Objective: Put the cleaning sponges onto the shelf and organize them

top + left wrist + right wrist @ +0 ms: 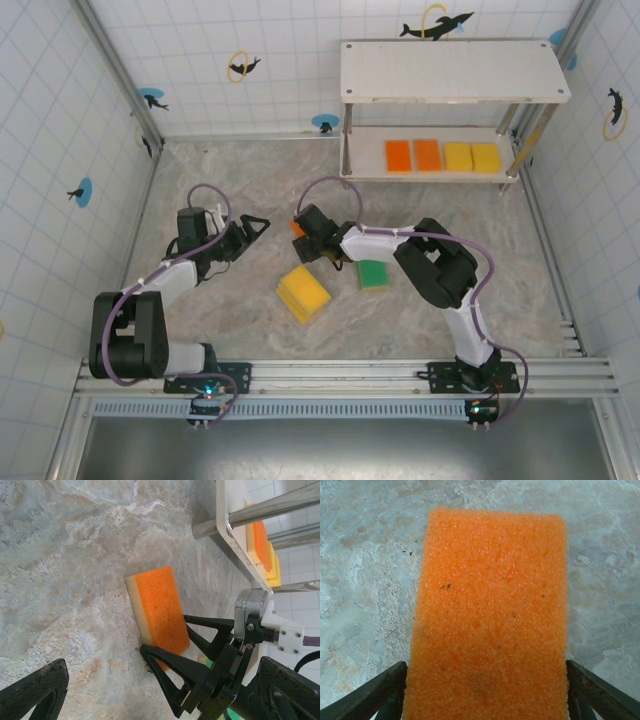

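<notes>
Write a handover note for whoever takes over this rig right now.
Left gripper: open, empty.
Right gripper: fingers flank the orange sponge, which lies flat on the table; firm grip unclear.
Done: four sponges, two orange and two yellow, in a row on the lower board of the shelf.
To do: shelve the orange sponge, the yellow sponges and the green sponge.
</notes>
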